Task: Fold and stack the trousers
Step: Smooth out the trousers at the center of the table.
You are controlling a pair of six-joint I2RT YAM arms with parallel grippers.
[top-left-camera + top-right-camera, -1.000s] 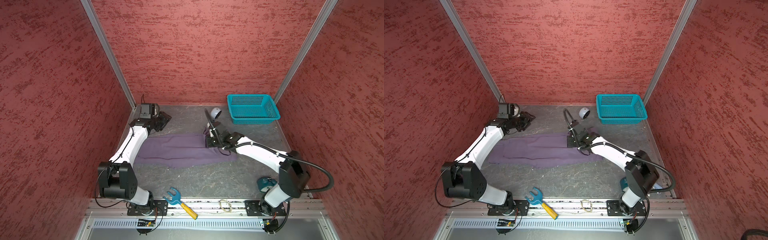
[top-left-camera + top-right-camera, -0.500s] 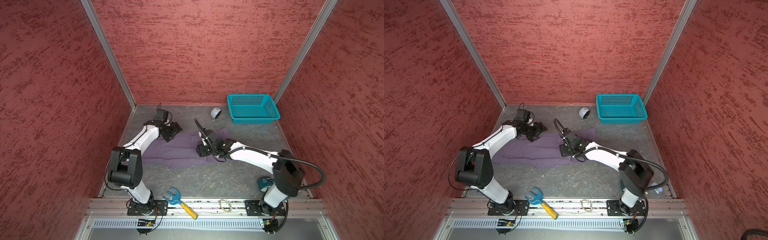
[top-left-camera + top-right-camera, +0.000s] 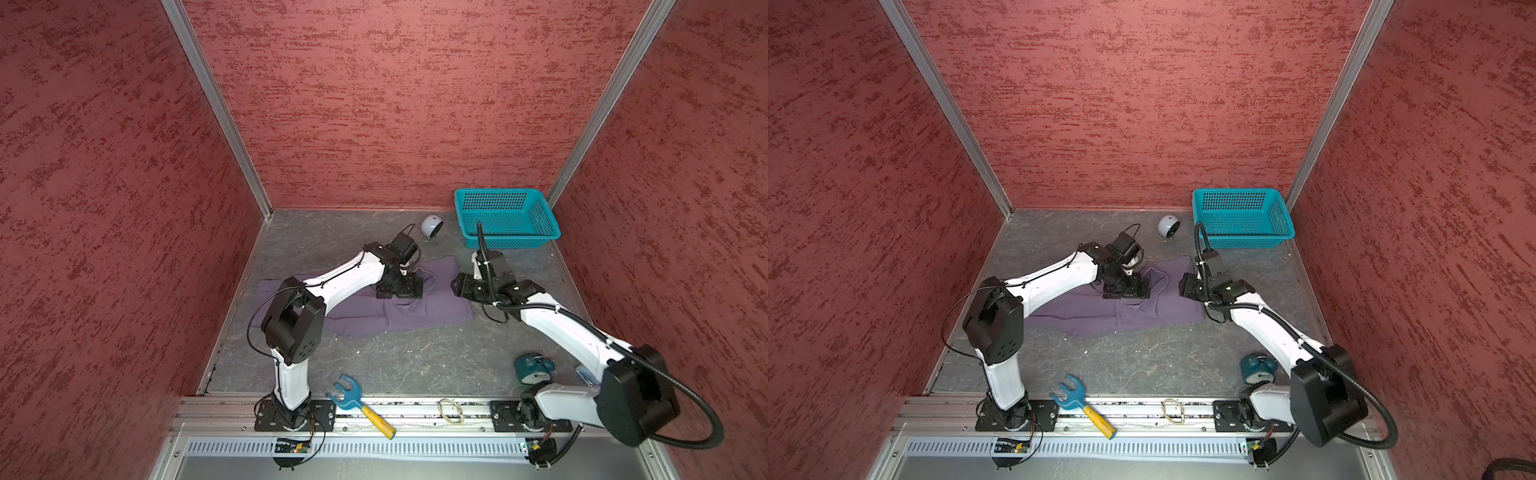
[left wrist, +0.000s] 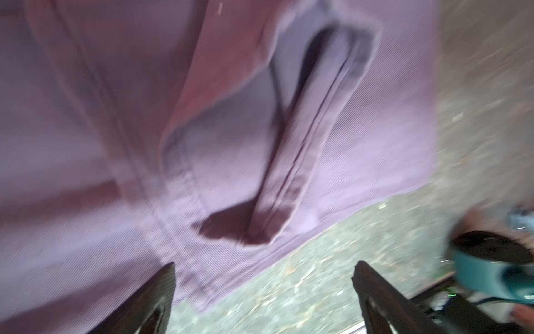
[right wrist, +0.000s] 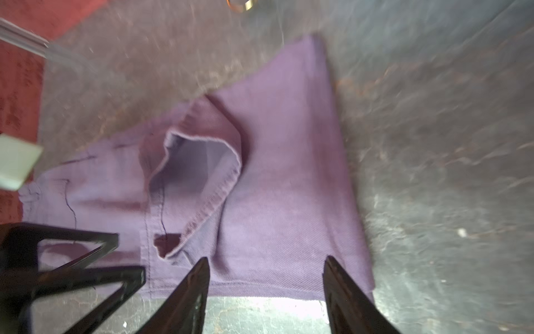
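Trousers [image 3: 419, 311], purple with one end doubled over, lay flat on the worktop [image 3: 415, 361], near the teal basket [image 3: 511, 242] and in front of it. The left tool [image 3: 405, 289] hung over their middle, farther from the basket, jaws spread wide and holding nothing. The right tool [image 3: 457, 286] sat at the trousers' edge closest to the basket, jaws parted and gripping nothing.
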